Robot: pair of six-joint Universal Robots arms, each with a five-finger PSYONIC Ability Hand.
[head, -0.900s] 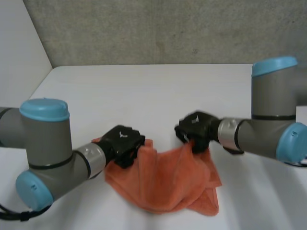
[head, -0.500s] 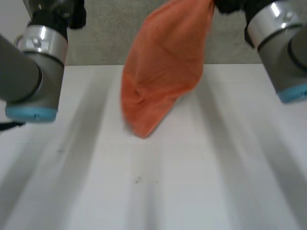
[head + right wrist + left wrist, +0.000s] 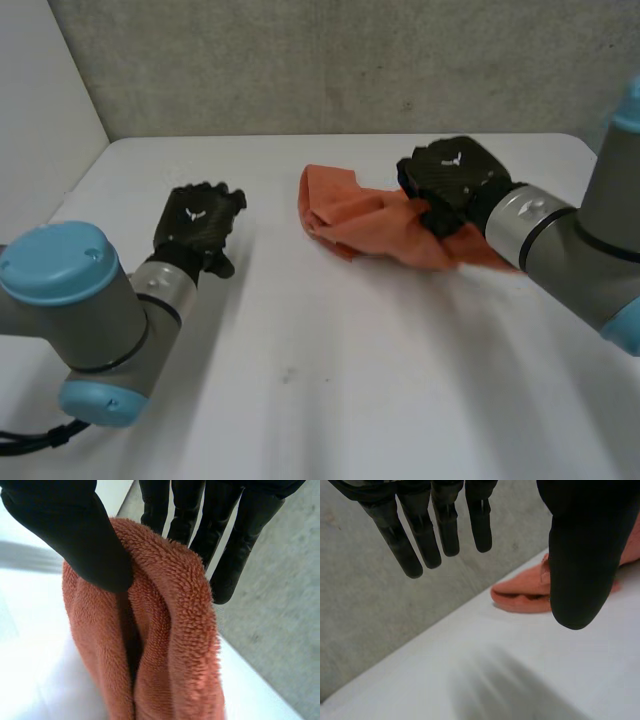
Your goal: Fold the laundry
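1. The orange towel lies bunched on the white counter. It is toward the far side and to the right of the middle, not far from the grey wall behind.
2. The right hand holds the right part of the towel up above the counter. From under it the cloth spreads toward the counter's middle and ends in a rounded, doubled-over lobe.
3. In the right wrist view this hand's thumb presses a thick ridge of towel against the fingers on the other side. The right hand is clamped on the cloth in a pinch.
4. The pinched ridge stands up between thumb and fingers. Below it the cloth falls in two folds with a dark crease between them.
5. The left hand hovers above the left part of the counter, well apart from the towel and touching none of it.
6. In the left wrist view its fingers point straight and slightly spread, and the thumb stands off to one side. Nothing is between them, so this hand is open and empty.
7. Past that thumb, the towel's rounded end lies low on the counter, partly hidden by the thumb.
8. The left arm reaches in from the near left. The right arm comes in from the right edge.
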